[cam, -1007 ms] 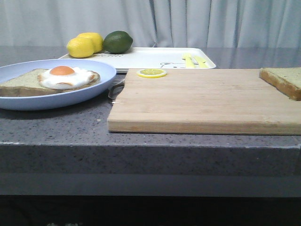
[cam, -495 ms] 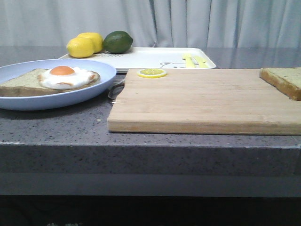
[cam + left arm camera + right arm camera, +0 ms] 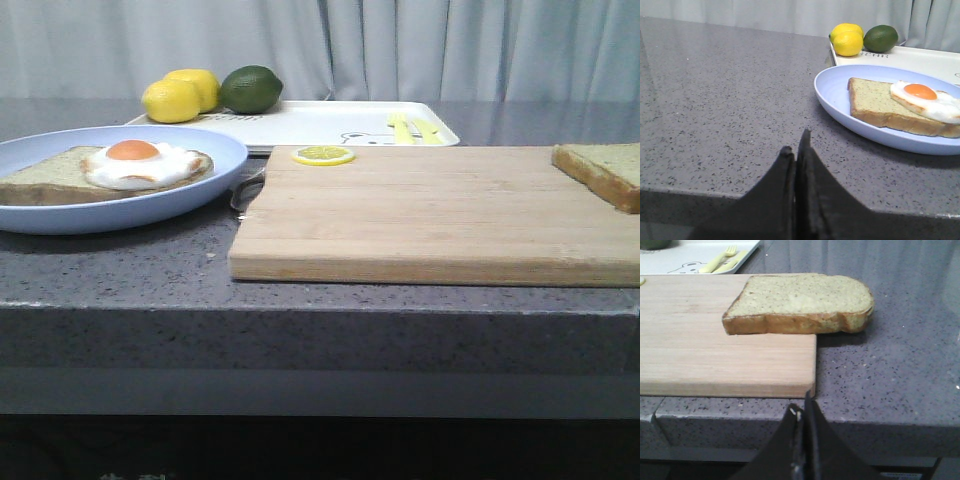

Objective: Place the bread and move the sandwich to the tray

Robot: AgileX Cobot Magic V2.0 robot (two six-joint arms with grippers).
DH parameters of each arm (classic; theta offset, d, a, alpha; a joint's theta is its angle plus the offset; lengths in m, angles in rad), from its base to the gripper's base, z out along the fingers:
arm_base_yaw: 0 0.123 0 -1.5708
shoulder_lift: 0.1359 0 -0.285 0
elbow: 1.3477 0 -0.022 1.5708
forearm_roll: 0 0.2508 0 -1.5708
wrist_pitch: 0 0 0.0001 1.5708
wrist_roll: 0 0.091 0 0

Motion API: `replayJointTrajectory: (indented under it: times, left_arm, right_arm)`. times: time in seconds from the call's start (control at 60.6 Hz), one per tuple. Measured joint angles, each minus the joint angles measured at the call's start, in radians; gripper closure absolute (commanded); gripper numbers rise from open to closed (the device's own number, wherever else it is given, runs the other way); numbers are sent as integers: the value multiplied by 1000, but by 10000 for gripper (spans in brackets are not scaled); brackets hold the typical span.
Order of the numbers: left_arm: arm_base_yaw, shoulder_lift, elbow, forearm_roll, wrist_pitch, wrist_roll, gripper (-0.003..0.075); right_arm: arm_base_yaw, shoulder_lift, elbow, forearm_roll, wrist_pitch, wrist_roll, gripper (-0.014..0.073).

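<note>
Currently: lemons [image 3: 182, 94] 2 | lime [image 3: 251, 88] 1 | bread [image 3: 800, 303] 2 | tray [image 3: 330, 124] 1

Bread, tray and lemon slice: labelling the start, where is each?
bread [image 3: 805, 297], right wrist view, top crumb face.
tray [image 3: 320, 120], front view, bare white floor.
lemon slice [image 3: 322, 155], front view, its centre.

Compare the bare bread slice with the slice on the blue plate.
The bread lies bare, half on the cutting board and overhanging its edge onto the counter; the plate slice sits inside the plate. The bread has nothing on top; the plate slice carries a fried egg. The bread is at the right of the front view, the plate slice at the left. Both are tan, speckled, brown-crusted and lie flat.
</note>
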Motion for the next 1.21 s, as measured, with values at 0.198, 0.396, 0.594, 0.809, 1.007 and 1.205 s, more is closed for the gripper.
replayJointTrajectory:
  times: [0.198,0.396,0.594,0.809,1.007,1.205]
  left_arm:
    - [0,0,0,0,-8,0,739]
    - [0,0,0,0,-78,0,739]
    - [0,0,0,-1,-239,0,739]
    - [0,0,-37,-2,-290,0,739]
    - [0,76,-243,7,-82,0,739]
    - [0,303,-398,13,19,0,739]
  right_arm:
    - [0,0,0,0,0,0,662]
    - [0,0,0,0,-43,0,662]
    - [0,0,-11,0,-97,0,662]
    - [0,0,-184,0,-14,0,660]
    - [0,134,-381,0,120,0,652]
    - [0,342,-491,1,148,0,652]
